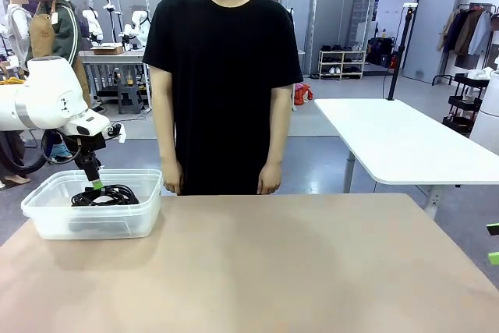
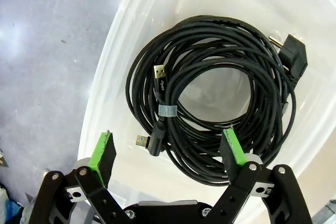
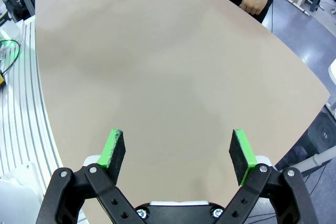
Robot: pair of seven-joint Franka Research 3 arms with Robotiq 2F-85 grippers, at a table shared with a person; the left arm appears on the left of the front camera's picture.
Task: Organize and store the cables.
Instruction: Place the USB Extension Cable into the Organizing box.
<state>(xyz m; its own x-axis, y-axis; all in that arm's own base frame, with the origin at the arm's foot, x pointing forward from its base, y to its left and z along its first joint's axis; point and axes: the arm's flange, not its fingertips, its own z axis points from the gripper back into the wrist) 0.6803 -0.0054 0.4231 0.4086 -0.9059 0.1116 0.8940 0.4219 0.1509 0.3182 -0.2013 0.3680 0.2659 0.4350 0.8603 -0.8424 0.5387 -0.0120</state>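
The cables [image 2: 210,103] lie coiled together as round black loops in the bottom of a clear plastic bin [image 1: 54,220], which sits at the far left corner of the tan table [image 1: 273,271]. In the left wrist view the coils overlap one another; a grey tie wraps one bundle, two silver USB plugs [image 2: 159,73] show on the coil's left side, and a chunky black plug [image 2: 294,56] rests against the bin wall at the coil's edge. In the front view the cords [image 1: 105,195] show as a dark heap just below the bin's rim.

The left gripper [image 2: 168,150] hangs directly over the bin, its green-padded fingers spread wide apart and holding nothing; the pads sit above the near part of the coil, and I cannot tell whether they touch it. From the front, this gripper [image 1: 95,183] points down into the bin from the white arm entering at the left.

The right gripper [image 3: 178,153] hovers over bare tabletop at the right side, fingers likewise apart with nothing between them.

A person in a black T-shirt [image 1: 222,76] stands at the far edge of the table, arms down, one hand [image 3: 255,1] near the table's edge.
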